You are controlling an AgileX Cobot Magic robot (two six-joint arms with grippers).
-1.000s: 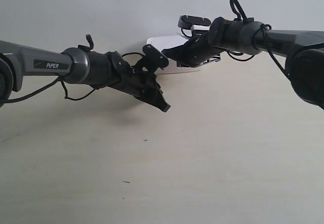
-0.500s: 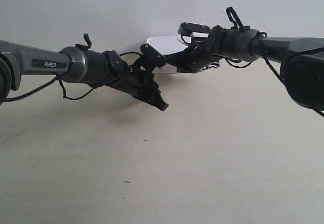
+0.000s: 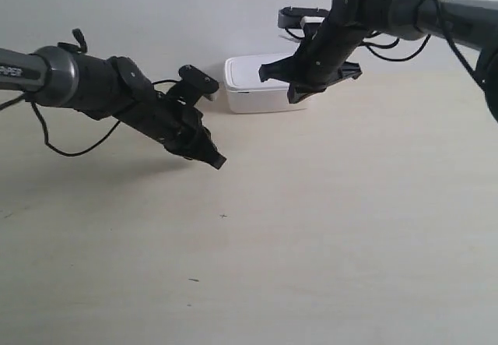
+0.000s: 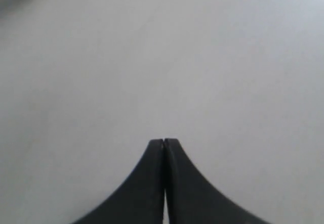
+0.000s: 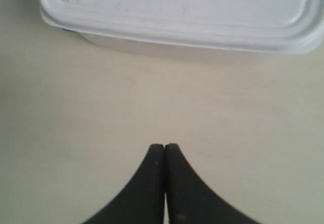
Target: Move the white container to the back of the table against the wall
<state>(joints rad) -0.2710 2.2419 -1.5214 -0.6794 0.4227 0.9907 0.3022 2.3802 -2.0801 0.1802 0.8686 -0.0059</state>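
The white container [image 3: 250, 88] stands with its lid on at the back of the table [image 3: 327, 228], close to the wall [image 3: 156, 10]. My right gripper [image 3: 264, 71], on the arm at the exterior view's right, hangs shut just in front of and above the container without touching it. In the right wrist view the container [image 5: 177, 6] lies beyond the shut right gripper [image 5: 164, 145], with a strip of bare table between. My left gripper [image 3: 218, 160], shut and empty, hovers over the table to the container's left and nearer the front. Only plain tabletop lies before the left gripper [image 4: 163, 140] in its own view.
Tiny dark specks [image 3: 224, 216] mark the tabletop near the middle. A dark camera mount [image 3: 303, 16] on the right arm sits in front of the wall above the container. Loose cables hang from both arms.
The right gripper has lifted up and off the container. The left arm has drawn back toward the exterior view's left. The container has stayed where it was.
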